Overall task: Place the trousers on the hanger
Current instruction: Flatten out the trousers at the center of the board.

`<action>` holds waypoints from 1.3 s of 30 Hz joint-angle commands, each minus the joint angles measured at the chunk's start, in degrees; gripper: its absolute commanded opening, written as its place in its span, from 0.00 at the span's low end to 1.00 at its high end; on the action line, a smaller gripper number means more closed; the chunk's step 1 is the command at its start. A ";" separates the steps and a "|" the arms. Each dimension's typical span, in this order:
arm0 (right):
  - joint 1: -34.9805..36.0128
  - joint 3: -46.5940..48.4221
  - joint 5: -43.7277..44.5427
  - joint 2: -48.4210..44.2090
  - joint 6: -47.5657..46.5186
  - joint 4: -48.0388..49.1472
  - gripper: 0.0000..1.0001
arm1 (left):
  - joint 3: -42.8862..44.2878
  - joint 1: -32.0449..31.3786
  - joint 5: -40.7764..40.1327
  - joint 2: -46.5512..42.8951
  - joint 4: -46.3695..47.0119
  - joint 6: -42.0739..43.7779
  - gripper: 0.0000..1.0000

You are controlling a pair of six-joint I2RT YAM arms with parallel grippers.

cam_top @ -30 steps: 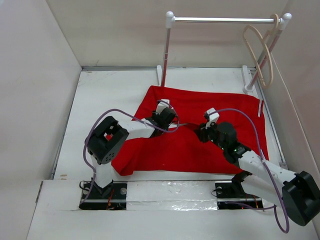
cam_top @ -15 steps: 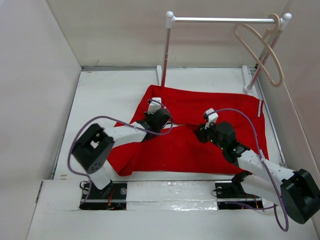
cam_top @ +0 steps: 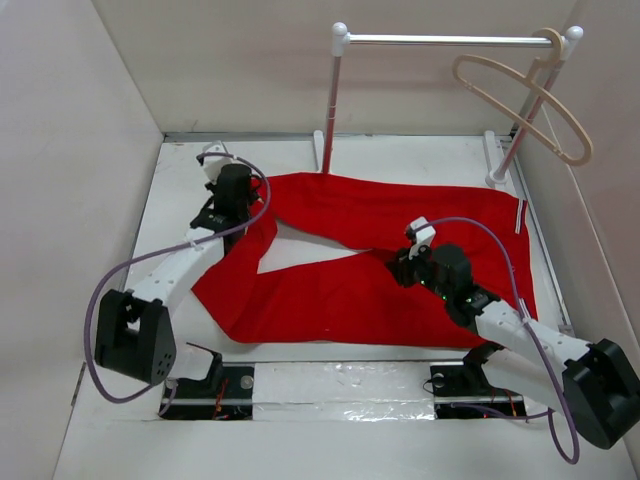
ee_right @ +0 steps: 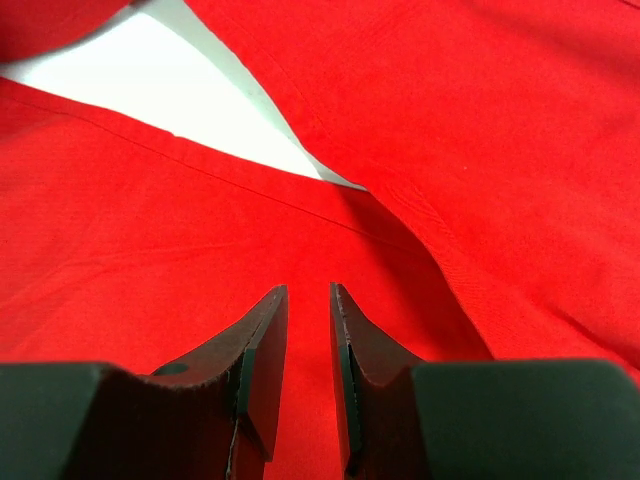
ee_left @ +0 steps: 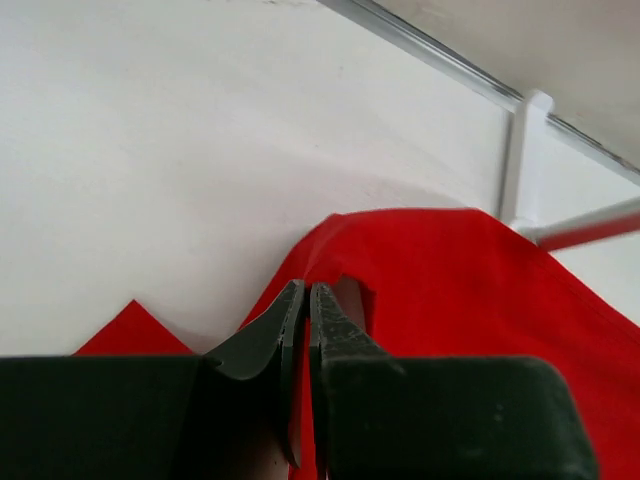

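While the hanger (cam_top: 522, 105) hangs from the right end of the white rail (cam_top: 445, 40), the red trousers (cam_top: 400, 260) lie flat before it. By the rail's foot, the left gripper (ee_left: 303, 290) pinches the trousers' edge tight. The right gripper (ee_right: 308, 290) has its fingers slightly apart on red cloth.

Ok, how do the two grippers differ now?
The left gripper is all but shut, pinching a leg edge of the trousers toward the far left. The right gripper has fingers slightly apart at the crotch, grip unclear. Cloth bunches at the left gripper's tips and lies flat under the right gripper. The left is raised, the right lower.
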 commanded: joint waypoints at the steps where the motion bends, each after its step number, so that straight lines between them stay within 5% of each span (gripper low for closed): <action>1: 0.46 0.07 -0.58 -1.80 0.47 3.49 0.30 | 7.48 6.14 5.79 2.58 -0.93 1.27 0.00; 10: 0.46 0.16 -1.54 -1.71 0.47 3.84 0.30 | 24.27 23.29 22.49 19.36 -3.74 11.45 0.01; 12: 0.99 0.07 -1.54 -1.89 0.38 3.57 0.30 | 28.23 25.92 25.84 25.07 -7.94 11.20 0.28; 15: 0.99 0.07 -0.84 -1.89 0.38 3.75 0.30 | 31.24 25.94 24.89 27.11 -10.43 12.08 0.47; 18: 0.99 0.34 -0.75 -1.54 0.12 3.48 0.30 | 27.21 25.94 24.52 22.38 -6.92 8.66 0.48; 20: 0.99 0.51 -1.19 -1.01 0.03 3.75 0.27 | 22.47 23.32 23.84 16.52 -3.41 7.68 0.48; 23: 1.52 0.95 -1.45 -0.22 -0.14 3.49 0.00 | 16.31 12.55 14.48 11.31 -1.02 11.18 0.08; 25: 2.05 0.95 -1.02 -0.57 -0.06 3.49 0.00 | 17.69 7.24 8.74 11.81 -7.21 11.81 0.00; 28: 2.05 0.95 -0.75 -2.93 -0.06 2.26 0.00 | 18.42 0.82 4.75 13.49 -15.76 7.17 0.00; 32: 2.05 0.07 -0.13 -5.83 0.29 2.17 0.03 | 9.99 -6.05 1.86 8.06 -14.74 2.68 0.00; 36: 2.05 0.16 -0.93 -6.20 0.21 1.81 0.11 | 6.01 -6.05 -0.16 11.28 -14.99 -0.23 0.39; 39: 2.05 0.60 -2.24 -5.67 0.03 1.73 0.20 | 6.63 -6.58 -5.50 15.59 -15.44 -0.14 0.44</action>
